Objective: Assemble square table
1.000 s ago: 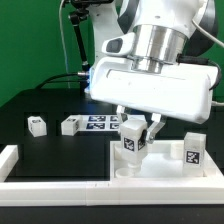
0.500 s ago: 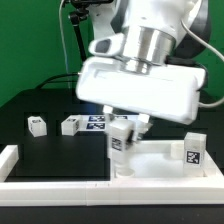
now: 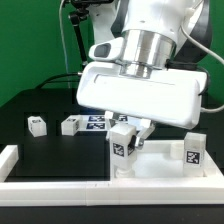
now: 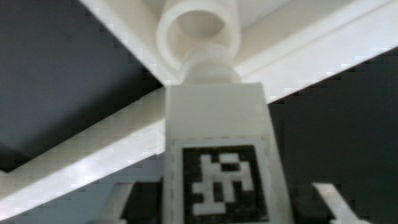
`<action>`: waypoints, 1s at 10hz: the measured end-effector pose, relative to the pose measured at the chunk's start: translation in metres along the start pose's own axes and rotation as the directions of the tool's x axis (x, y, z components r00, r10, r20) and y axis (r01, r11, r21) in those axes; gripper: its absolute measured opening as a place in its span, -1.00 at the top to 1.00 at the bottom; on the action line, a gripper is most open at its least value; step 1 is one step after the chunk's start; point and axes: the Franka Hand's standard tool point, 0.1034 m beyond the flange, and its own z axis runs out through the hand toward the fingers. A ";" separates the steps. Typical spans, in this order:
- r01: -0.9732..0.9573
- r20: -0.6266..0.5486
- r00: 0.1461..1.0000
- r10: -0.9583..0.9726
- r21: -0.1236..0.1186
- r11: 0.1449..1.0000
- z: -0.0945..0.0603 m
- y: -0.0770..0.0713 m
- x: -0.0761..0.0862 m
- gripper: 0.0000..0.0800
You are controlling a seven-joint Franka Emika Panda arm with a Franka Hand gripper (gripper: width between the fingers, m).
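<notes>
Panel: square panel [image 3: 165, 172], lower right, carries one upright leg [image 3: 193, 151].
Fingers: fingers [image 3: 148, 129] clamped on tilted leg [image 3: 123, 142], over corner socket [image 4: 199, 35].
Arm: descends from top centre.

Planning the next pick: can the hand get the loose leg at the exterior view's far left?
Probably not yet: the hand grips another leg over the panel; the loose leg lies uncovered.
</notes>
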 end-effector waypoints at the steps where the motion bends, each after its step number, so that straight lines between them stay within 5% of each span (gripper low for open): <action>1: 0.008 0.003 1.000 -0.008 0.008 1.000 -0.005 -0.007 -0.004 0.27; 5: 0.035 0.013 0.999 -0.035 0.017 0.999 -0.009 -0.018 -0.028 0.27; 10: 0.081 0.029 0.996 -0.081 0.000 0.997 -0.013 -0.008 -0.015 0.27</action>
